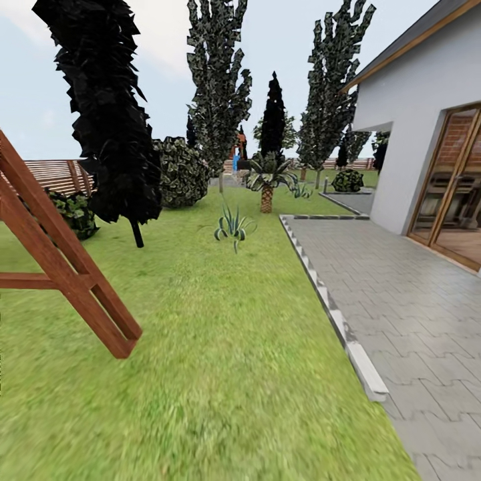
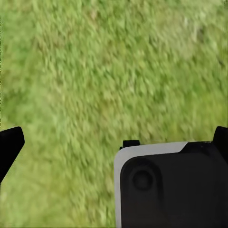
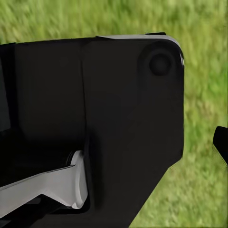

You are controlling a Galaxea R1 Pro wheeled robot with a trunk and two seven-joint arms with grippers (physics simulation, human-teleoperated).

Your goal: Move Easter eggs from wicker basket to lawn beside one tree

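Head cam looked out over the lawn (image 1: pixel 220 374), w/ grey paving (image 1: pixel 401 294) and the white house (image 1: pixel 421 127) off to the right, a slanted wooden frame (image 1: pixel 67 267) at left, and dark cone trees (image 1: pixel 110 113), a short palm (image 1: pixel 267 180) and a slat fence (image 1: pixel 57 175) further back. Both wrist cams pointed down at grass, the left gripper (image 2: pixel 114 142) showing black fingertips (image 2: pixel 9 145) at the frame edges w/ nothing between them (spread wide). Right gripper (image 3: pixel 221 142): one dark tip past the black robot body (image 3: pixel 95 123), so couldn't tell its spread.
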